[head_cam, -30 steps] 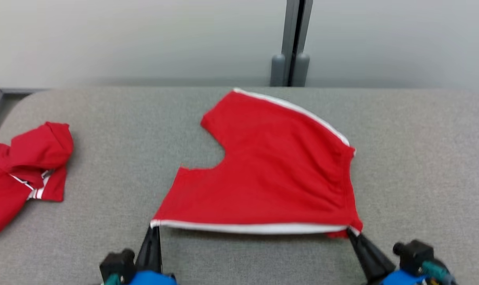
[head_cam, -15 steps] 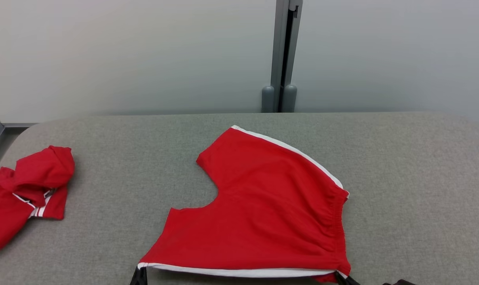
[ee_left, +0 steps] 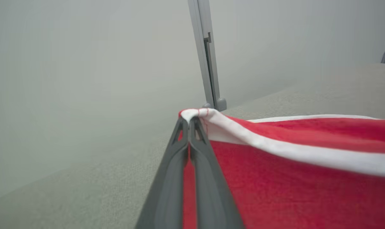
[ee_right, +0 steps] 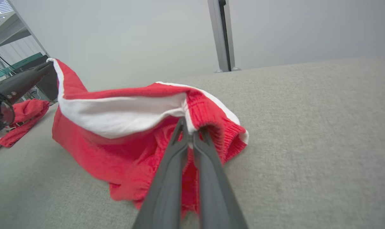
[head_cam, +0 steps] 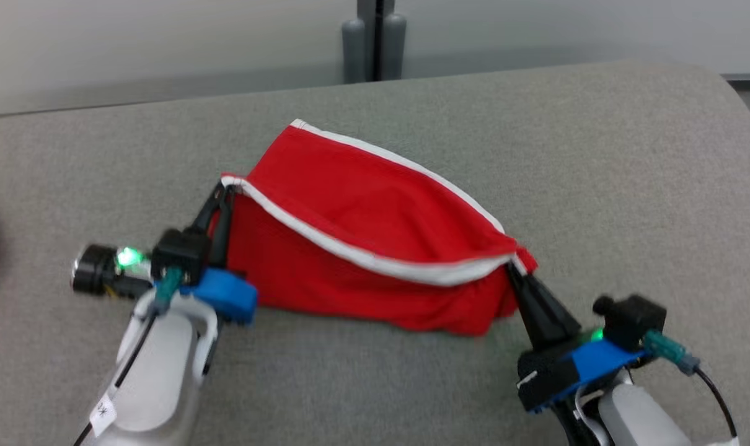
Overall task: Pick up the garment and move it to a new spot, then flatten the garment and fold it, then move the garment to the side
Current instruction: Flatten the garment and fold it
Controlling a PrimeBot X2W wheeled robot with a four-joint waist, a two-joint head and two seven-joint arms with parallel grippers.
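As left claw (head_cam: 225, 188) and right claw (head_cam: 514, 266) clench its corners, the garment (head_cam: 350, 204) sags between them

Soft even light, faint shadow under the garment (head_cam: 362, 210); head view slightly blurred.

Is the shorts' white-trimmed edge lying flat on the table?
No, the left gripper and right gripper hold the shorts' edge up off the table.

background objects on and around the work surface

grey fabric-covered table (head_cam: 598, 155) beneath the left gripper (head_cam: 223, 189); grey post (ee_left: 208, 63) against a pale wall (ee_left: 68, 63), straight ahead of its fingertips; crumpled red cloth (ee_right: 30, 109) well off to its left.
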